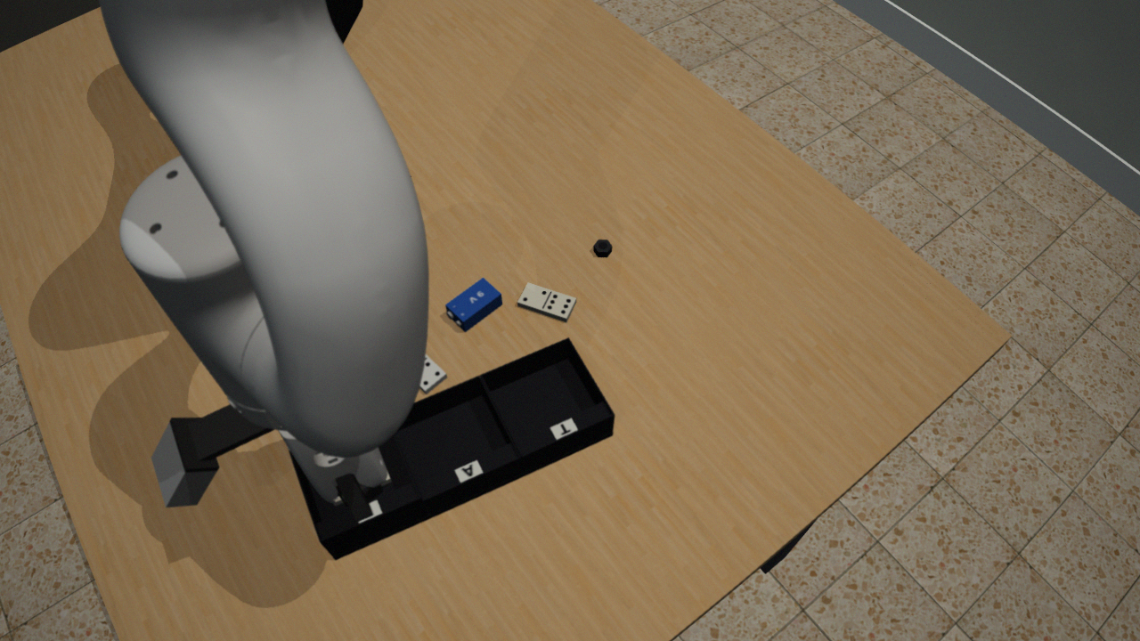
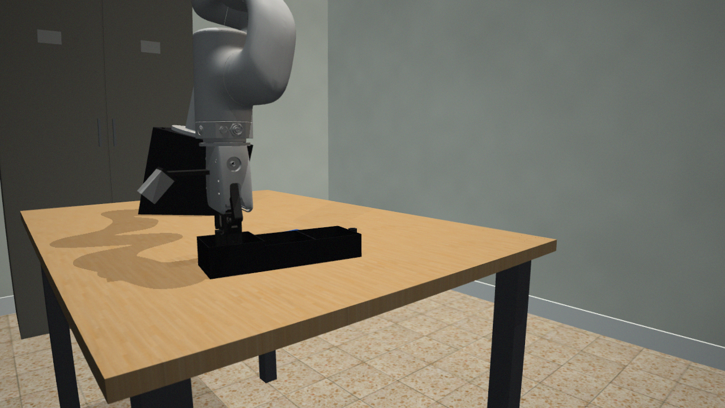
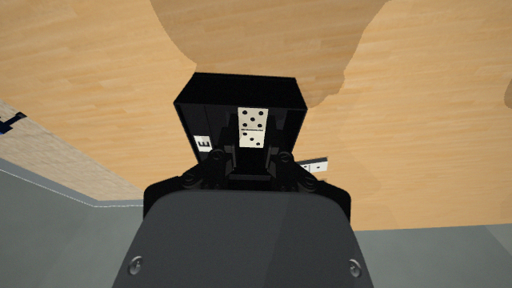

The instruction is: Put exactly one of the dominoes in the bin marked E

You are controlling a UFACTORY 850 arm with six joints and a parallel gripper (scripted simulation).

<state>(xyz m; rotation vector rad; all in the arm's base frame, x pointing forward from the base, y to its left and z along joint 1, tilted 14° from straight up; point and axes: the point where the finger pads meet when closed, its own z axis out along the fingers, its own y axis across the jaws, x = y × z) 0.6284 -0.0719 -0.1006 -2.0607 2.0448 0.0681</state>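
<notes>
My gripper is shut on a white domino and holds it low inside the bin marked E, the end compartment of a black three-part tray. In the exterior view the gripper's fingers reach down to the rim of that end compartment. A second domino lies flat on the table behind the tray. A third domino lies by the tray's back wall, half hidden by my arm; it also shows in the wrist view.
A blue 9V battery lies beside the second domino. A small black nut lies farther back. The tray's other compartments, A and T, are empty. My arm's black base block stands at the back.
</notes>
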